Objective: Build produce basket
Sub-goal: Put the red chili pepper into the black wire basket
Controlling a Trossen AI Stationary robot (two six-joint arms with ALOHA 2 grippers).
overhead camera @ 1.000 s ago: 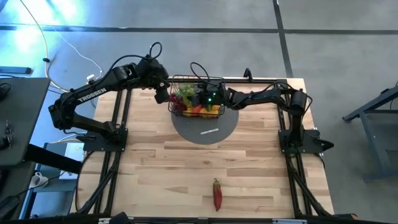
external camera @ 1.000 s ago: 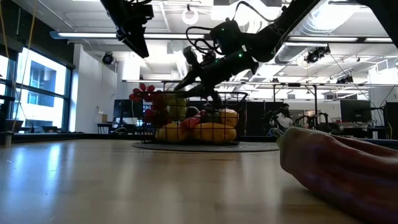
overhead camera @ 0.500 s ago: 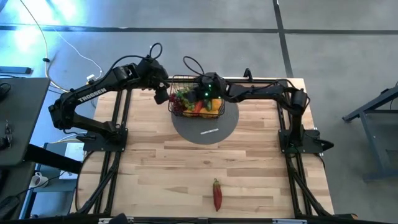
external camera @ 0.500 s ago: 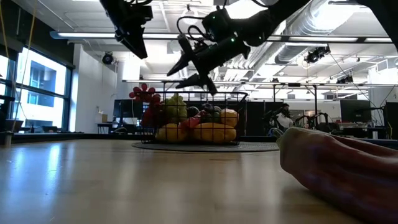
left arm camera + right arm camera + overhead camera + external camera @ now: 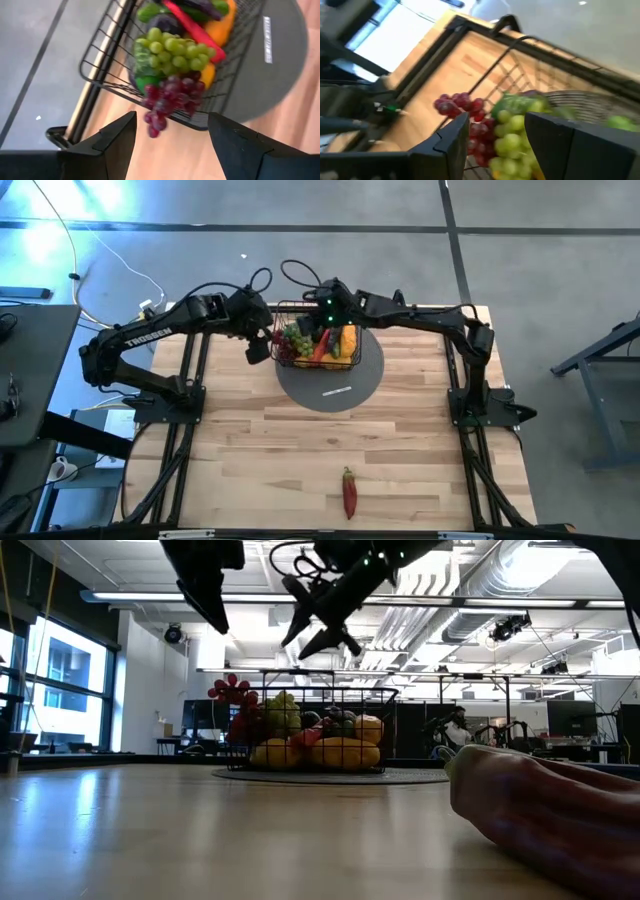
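Observation:
The black wire basket (image 5: pixel 318 342) stands on the grey round mat (image 5: pixel 335 385) near the table's far edge, filled with produce: green grapes (image 5: pixel 172 50), a red strip, yellow and orange pieces (image 5: pixel 340 752). A purple grape bunch (image 5: pixel 162 102) hangs over the basket's left rim. My left gripper (image 5: pixel 257 347) is open, beside the basket's left side and raised (image 5: pixel 208 595). My right gripper (image 5: pixel 318 308) is open, high above the basket's far side (image 5: pixel 322 618). A red pepper (image 5: pixel 349 492) lies alone near the table's near edge.
The red pepper (image 5: pixel 545 810) fills the low view's foreground at the right. The mat carries a small white label (image 5: pixel 336 391). Bare wood spreads between the mat and the near edge. Both arm bases stand at the table's left and right sides.
My right gripper has risen out of the basket, now open well above the produce. My left gripper has shifted slightly toward the near edge beside the basket. The basket has stayed in place.

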